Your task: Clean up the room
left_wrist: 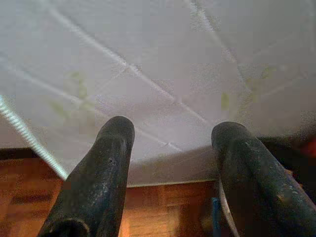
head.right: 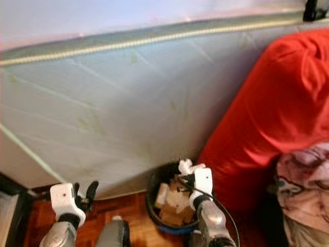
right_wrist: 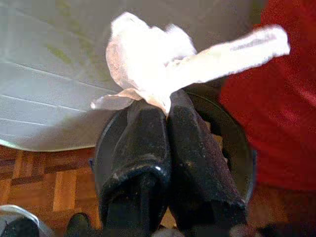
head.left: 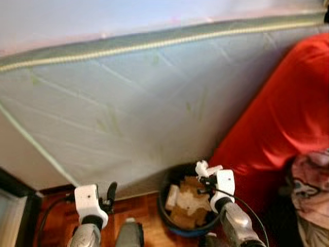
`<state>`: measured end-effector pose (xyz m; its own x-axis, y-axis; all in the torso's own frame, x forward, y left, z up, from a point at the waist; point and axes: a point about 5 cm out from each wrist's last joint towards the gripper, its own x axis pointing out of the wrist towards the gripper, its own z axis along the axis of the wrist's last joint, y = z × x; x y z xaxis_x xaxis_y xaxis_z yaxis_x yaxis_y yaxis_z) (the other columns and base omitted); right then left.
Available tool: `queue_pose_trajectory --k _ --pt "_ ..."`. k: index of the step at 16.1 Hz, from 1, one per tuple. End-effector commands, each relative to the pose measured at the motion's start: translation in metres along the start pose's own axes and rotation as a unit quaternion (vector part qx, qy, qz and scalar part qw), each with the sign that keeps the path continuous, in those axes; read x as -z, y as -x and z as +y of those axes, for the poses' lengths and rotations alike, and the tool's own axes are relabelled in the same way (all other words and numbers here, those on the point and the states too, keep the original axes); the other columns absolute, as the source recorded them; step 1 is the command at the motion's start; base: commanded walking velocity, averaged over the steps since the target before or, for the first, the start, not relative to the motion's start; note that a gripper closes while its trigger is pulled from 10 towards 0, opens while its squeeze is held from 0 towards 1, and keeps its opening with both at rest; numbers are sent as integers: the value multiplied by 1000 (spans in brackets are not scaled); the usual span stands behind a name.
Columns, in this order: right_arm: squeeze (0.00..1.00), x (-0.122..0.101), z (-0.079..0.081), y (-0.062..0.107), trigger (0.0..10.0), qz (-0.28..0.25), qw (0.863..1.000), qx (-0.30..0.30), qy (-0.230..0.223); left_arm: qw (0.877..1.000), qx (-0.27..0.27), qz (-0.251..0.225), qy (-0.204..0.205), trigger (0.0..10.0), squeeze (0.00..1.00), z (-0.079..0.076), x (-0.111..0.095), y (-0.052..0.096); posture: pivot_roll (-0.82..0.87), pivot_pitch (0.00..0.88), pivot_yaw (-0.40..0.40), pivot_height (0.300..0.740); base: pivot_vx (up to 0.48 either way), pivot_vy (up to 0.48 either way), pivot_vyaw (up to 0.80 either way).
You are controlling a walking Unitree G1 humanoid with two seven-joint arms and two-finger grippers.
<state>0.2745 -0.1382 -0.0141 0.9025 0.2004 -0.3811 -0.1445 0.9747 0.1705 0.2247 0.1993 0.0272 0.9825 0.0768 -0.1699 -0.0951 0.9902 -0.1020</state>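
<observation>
My right gripper [head.left: 204,174] is shut on a crumpled white tissue [right_wrist: 163,64], held right over the dark round bin [head.left: 168,206] that stands on the floor against the mattress. Inside the bin lie several pieces of paper and cardboard scrap [head.left: 187,203]. In the right wrist view the fingers [right_wrist: 143,143] pinch the tissue's lower end above the bin's rim [right_wrist: 237,143]. To the bin's left my left gripper [head.left: 110,194] is raised and open, with nothing between its fingers [left_wrist: 103,173].
A pale quilted mattress [head.left: 128,113] leans against the wall straight ahead. A big red beanbag [head.left: 288,118] sits right of the bin, with patterned cloth [head.left: 311,180] beside it. The floor is wooden parquet [head.left: 139,206]. A dark cabinet edge [head.left: 13,195] stands at the left.
</observation>
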Motion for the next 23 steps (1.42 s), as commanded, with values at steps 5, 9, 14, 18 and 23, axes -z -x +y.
queue_pose_trajectory --k 5,9,14,18,23 --pt "0 7 -10 2 10000 43 999 16 -7 1000 8 -11 2 10000 0 -2 -11 -2 75 166 0 656 0 0 0" --pt "0 -9 3 -12 10000 48 999 18 -2 999 20 -44 8 10000 0 -9 -34 -13 130 247 0 656 0 0 0" --pt "0 -32 2 -22 10000 31 999 25 0 997 20 -68 22 10000 0 -16 -54 -4 173 307 -15 656 0 0 0" --pt "0 -38 -3 -24 10000 32 999 38 13 998 15 -64 18 10000 0 -14 -59 12 192 362 -20 656 0 0 0" --pt "0 -29 -4 -21 10000 45 998 41 11 999 22 -47 10 10000 0 -18 -58 20 203 417 -30 656 0 0 0"
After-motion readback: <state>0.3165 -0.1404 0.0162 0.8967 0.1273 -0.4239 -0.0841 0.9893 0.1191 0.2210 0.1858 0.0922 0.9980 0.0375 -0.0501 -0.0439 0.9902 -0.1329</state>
